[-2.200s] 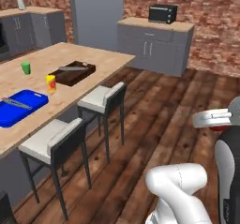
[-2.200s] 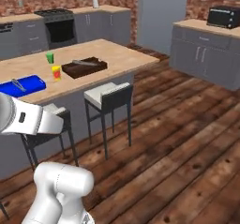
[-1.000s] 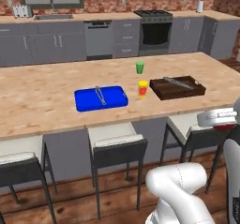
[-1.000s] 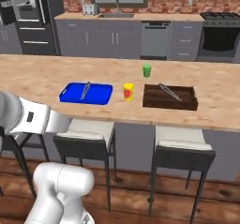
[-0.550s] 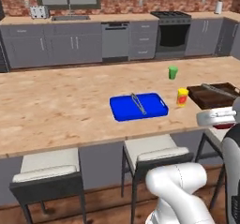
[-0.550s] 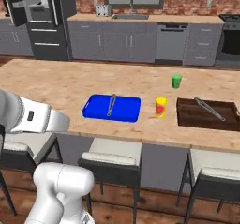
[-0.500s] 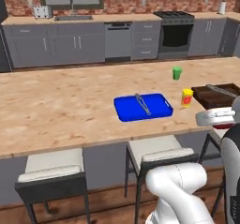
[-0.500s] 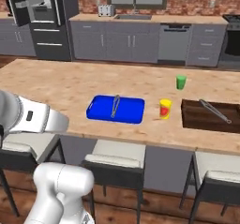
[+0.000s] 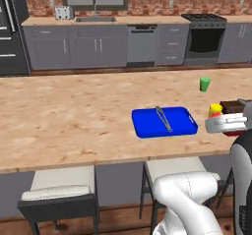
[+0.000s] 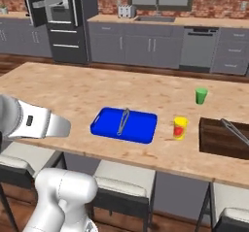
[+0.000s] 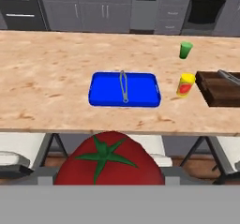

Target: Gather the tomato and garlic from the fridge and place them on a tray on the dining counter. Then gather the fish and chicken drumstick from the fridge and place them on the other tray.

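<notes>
A large red tomato [image 11: 110,162] with a green stem star sits right in front of the hand camera, low in the hand view. My gripper is shut on it, and its fingers show on either side of the fruit. Ahead lies the wooden dining counter [image 11: 47,68] with a blue tray [image 11: 105,89] [image 9: 147,123] [image 10: 104,122] holding metal tongs [image 11: 123,86]. A dark brown tray [image 11: 220,89] [image 10: 219,139] with its own tongs lies to its right. The black fridge [image 10: 53,17] stands at the back left. The garlic, fish and chicken drumstick are out of view.
A green cup [image 10: 201,95] and a yellow bottle [image 10: 180,127] stand between the two trays. Stools [image 9: 61,187] line the counter's near side. Behind it runs a grey cabinet wall with a sink, a toaster [image 9: 62,13] and a stove [image 9: 204,32].
The whole scene has slid in both base views, so the base has turned left to face the counter; the blue tray now sits nearer the middle. The trays, cup and bottle have not moved on the counter.
</notes>
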Robot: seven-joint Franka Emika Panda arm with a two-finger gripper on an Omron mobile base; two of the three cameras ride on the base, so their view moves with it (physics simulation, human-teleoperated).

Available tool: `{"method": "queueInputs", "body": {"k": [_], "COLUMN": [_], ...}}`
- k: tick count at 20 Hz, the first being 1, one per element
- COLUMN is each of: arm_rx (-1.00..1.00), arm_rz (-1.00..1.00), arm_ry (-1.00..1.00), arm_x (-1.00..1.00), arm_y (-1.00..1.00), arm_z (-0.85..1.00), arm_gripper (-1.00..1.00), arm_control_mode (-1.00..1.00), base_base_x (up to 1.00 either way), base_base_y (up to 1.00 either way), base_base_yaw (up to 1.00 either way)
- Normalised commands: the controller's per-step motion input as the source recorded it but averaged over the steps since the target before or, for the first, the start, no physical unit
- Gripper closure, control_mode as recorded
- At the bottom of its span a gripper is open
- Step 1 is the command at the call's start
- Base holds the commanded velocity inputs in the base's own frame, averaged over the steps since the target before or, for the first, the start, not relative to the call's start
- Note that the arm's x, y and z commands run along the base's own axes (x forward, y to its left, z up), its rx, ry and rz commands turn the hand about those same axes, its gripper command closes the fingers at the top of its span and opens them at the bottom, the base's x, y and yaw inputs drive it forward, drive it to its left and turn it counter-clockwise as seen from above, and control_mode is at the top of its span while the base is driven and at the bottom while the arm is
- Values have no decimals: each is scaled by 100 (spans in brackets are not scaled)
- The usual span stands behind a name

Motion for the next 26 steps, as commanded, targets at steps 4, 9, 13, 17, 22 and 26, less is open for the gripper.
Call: {"method": "queueInputs", "body": {"k": [4,9,13,17,22,26], "arm_rx": [0,0,0,0,0,0], "arm_rz": [0,0,0,0,0,0], "arm_ry": [0,0,0,0,0,0], "arm_x": [0,0,0,0,0,0], "arm_y": [0,0,0,0,0,0], "arm_z": [0,0,0,0,0,0], "arm_gripper": [100,100,100,100,100,100], "arm_control_mode": [100,100,100,100,100,100], "base_base_x": [41,29,24,18,11,34], "base_base_y": [-26,-12,0,0,0,13], "base_base_yaw": [-10,-21,-24,-24,-25,-1]}}
